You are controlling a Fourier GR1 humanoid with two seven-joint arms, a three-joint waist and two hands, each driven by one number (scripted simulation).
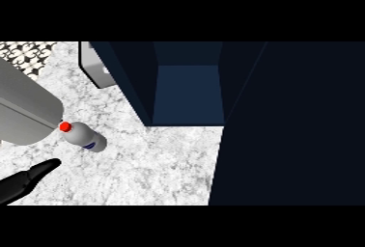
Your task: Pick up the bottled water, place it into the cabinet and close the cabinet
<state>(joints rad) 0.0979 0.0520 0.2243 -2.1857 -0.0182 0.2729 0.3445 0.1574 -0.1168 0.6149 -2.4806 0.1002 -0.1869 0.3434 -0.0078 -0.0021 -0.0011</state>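
The bottled water (pixel 85 137), clear with a red cap and a blue label, stands upright on the white speckled counter (pixel 149 164), its cap pointing up. The dark blue cabinet (pixel 189 91) stands open just right of and behind it, and its inside holds nothing that I can see. Its door (pixel 292 130) is swung out as a large dark panel over the view's right side. My left hand (pixel 25 182) comes in at the lower left with fingers straight, pointing toward the bottle and a short way below-left of it, not touching. My right hand is out of view.
A large grey rounded body (pixel 25 106) fills the left edge and nearly touches the bottle's cap. A grey box-like object (pixel 96 67) sits at the back beside the cabinet's left wall. A patterned wall (pixel 28 55) shows at the top left.
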